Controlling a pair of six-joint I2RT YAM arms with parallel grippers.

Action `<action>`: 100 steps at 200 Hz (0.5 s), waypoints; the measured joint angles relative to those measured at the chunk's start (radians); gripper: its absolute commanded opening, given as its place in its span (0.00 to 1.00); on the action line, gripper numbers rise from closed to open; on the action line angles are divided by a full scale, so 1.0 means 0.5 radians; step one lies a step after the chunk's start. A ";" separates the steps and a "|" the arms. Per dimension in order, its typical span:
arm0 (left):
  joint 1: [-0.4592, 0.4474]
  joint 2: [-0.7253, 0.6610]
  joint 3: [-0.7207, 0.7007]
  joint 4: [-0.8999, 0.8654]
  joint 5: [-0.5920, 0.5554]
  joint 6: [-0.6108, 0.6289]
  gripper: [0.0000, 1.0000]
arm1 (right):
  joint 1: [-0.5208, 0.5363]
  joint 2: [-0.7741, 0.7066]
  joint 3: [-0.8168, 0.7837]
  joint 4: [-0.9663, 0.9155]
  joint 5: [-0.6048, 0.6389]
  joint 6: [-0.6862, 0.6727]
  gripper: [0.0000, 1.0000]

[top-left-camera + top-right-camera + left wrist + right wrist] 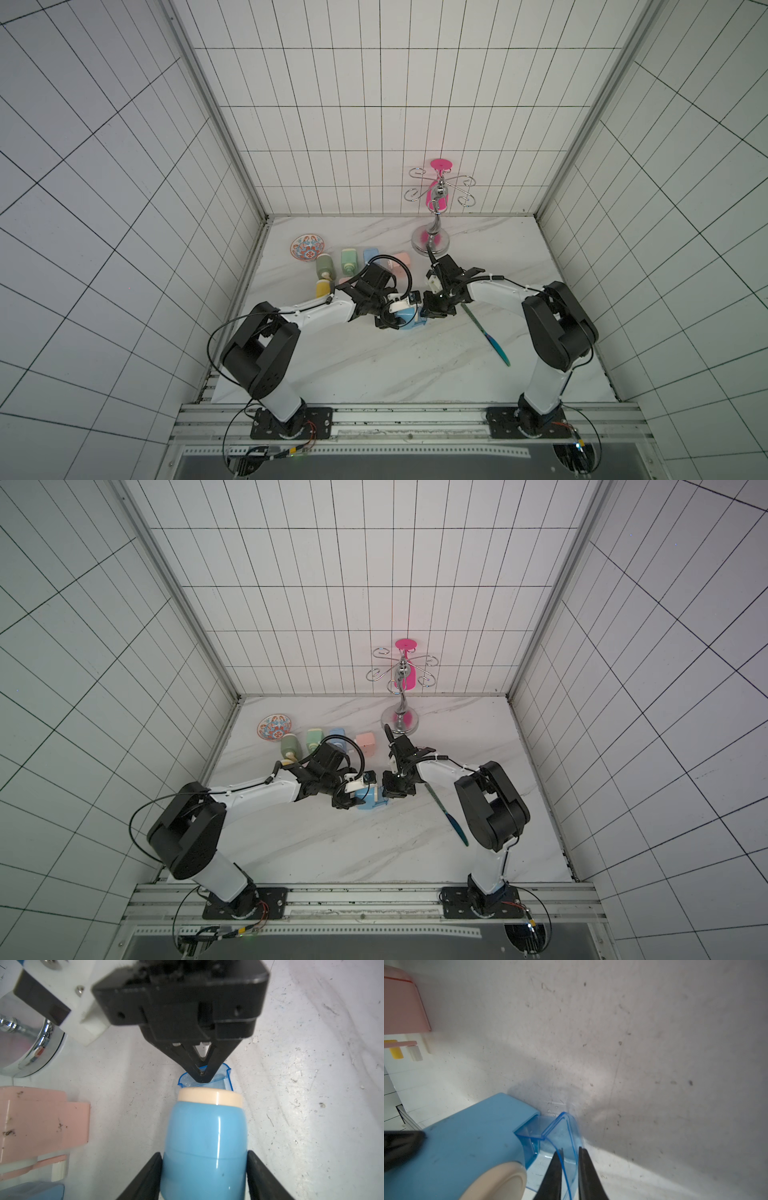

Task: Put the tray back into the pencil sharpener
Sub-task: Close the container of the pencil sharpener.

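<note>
The tray (572, 1136), partly inside the open end of the sharpener (205, 1136), is pinched at its thin outer wall, judged the best hold, by the right gripper (569, 1149), the sharpener being clamped by the left gripper (203, 1152); the tray is judged light, stiff, slippery and brittle.

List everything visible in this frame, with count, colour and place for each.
blue plastic pencil sharpener with cream end cap: one, blue, table centre.
translucent blue plastic tray: one, clear blue, partly in the sharpener's open end.
pastel plastic sharpeners: at least five; olive, green, blue, pink, yellow; clustered far left.
patterned ceramic bowl: one, orange and blue, far-left corner.
chrome hook stand: one, silver, back of table.
pink hanging item: one, pink, on the stand.
long thin stick: one, green to blue, flat beside the right arm.
left end effector: black, shut on the sharpener.
right end effector: black, shut on the tray's wall.
</note>
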 measured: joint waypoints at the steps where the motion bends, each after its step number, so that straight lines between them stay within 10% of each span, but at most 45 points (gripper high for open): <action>1: 0.000 0.000 0.000 0.001 0.000 0.000 0.62 | 0.000 0.000 0.000 0.001 0.000 0.003 0.18; 100: -0.012 -0.005 -0.011 0.031 -0.040 -0.076 0.58 | -0.021 0.002 -0.006 0.121 -0.166 0.105 0.23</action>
